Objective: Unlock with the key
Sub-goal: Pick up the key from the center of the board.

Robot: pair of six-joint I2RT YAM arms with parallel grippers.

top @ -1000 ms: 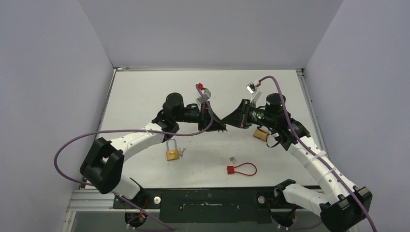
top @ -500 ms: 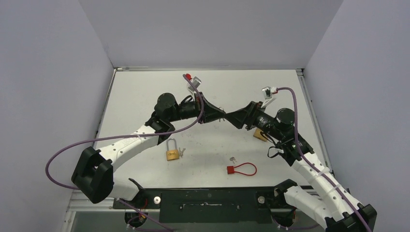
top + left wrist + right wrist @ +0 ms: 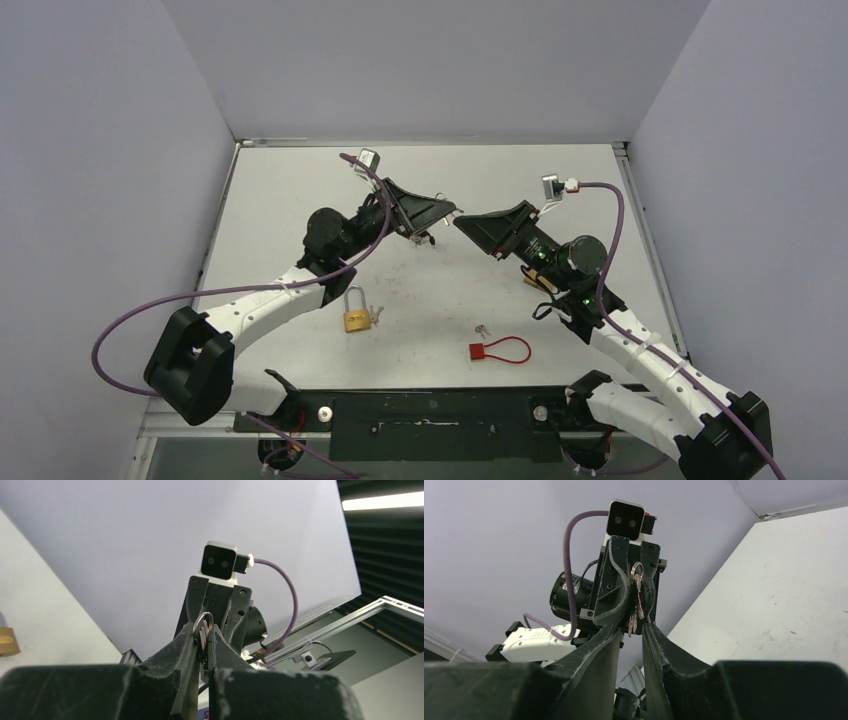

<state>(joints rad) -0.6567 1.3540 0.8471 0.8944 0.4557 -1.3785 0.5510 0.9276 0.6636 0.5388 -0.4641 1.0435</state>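
Seen from above, the left claw (image 3: pixel 449 213) and the right claw (image 3: pixel 463 224), pressed tip to tip low over the middle of the table (image 3: pixel 290 200) a second ago, now stand lifted and swung toward the far wall, their tips just apart; both wrists have rolled on the way; whatever sits between the tips is too small to tell from here; the brass padlock (image 3: pixel 355 318) lies well behind and below the left claw, beside that arm's forearm, unmoved, its shackle apparently down; a second brass lock (image 3: pixel 539 280) peeks from under the right arm; a red cable lock (image 3: pixel 499 350) rests well behind the right claw, nearer the bases.

From the left wrist, the left claw is clamped tight on a bunch of keys (image 3: pixel 202 628), the ring standing proud of its fingertips; the right claw faces it head-on, just beyond.

From the right wrist, the right claw's jaws stand part-way apart and appear to hold nothing; the keys hang straight ahead of them in the left claw's pinch, the blade tips reaching just to the mouth of the gap; whether metal touches a pad cannot be told.

The likely reading: the right claw has let go, so the bunch now rides with the left alone; a single key probably still needs a proper grip before any lock can be approached, and no lock is yet in hand.
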